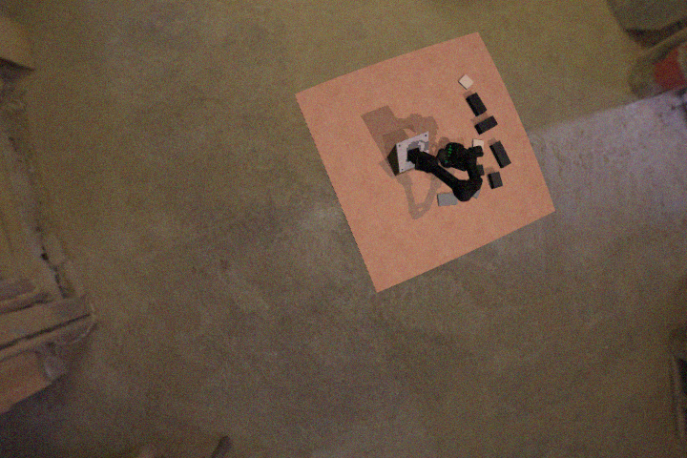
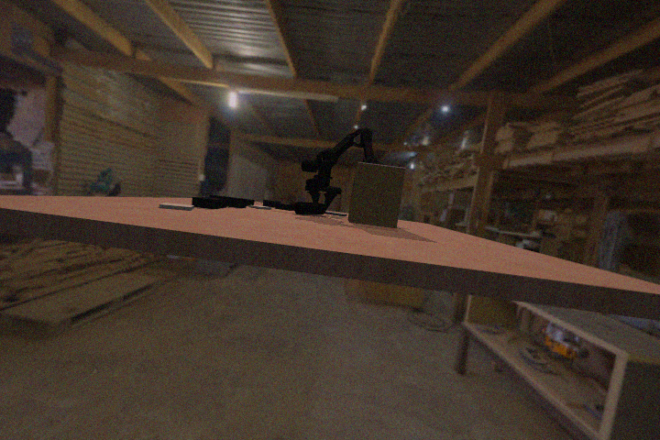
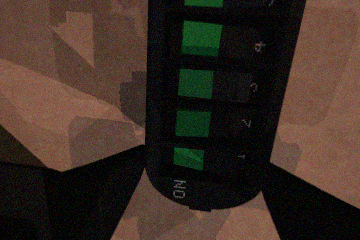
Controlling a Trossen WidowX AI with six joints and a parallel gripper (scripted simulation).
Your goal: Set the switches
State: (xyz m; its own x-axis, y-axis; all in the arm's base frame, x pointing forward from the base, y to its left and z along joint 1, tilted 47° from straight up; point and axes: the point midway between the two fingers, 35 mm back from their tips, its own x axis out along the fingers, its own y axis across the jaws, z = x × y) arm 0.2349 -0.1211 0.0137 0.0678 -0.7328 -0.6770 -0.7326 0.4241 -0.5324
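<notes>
The dark controller unit [image 1: 450,154] [image 2: 308,209] [image 3: 208,190] is just above the bench [image 1: 409,242] [image 2: 269,233], with its shadow set apart below it in the exterior view. In the wrist view its top faces me, the "ON" end at the bottom. Numbers 1 to 4 and part of 5 show. Green ends are on the left, dark ends on the right; I cannot tell surely which ends are pressed. The sixth switch is out of frame. My gripper [image 2: 323,202] [image 3: 202,159] is shut on the unit near switch 1, one finger on each side. The underside label is hidden.
Dark modules [image 1: 476,104] [image 1: 485,125] [image 1: 499,154] [image 1: 494,179] lie along the right part of the bench. A white tile [image 1: 466,81] lies at the far corner, a grey block [image 1: 447,198] near the arm's elbow. The tall pedestal [image 1: 404,163] [image 2: 376,197] carries the arm.
</notes>
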